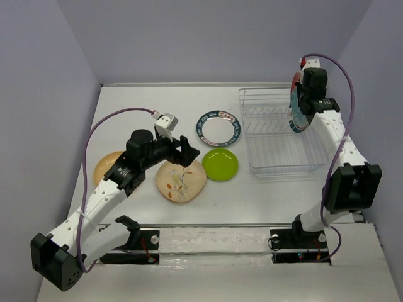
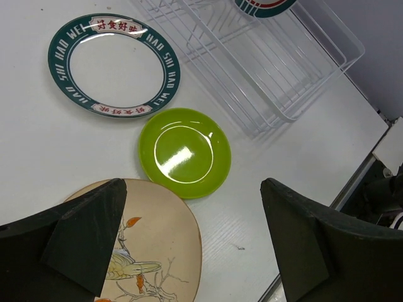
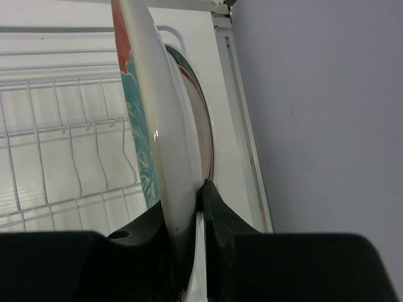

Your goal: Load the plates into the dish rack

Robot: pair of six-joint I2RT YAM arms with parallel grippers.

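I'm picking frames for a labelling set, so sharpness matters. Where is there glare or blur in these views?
Left wrist: bright glare patches on the lime green plate; the left fingers are dark and soft-edged. Right wrist: the red plate, held edge-on, is close and blurred; the right fingers are nearly black. Top external: even light, soft shadows, nothing smeared.

Top view looks down from behind; both close wrist views share the dish rack (image 1: 271, 145).

I find the pale wire dish rack (image 1: 271, 148) open on its left; an upright red-and-teal plate (image 3: 154, 138) blocks its right end.
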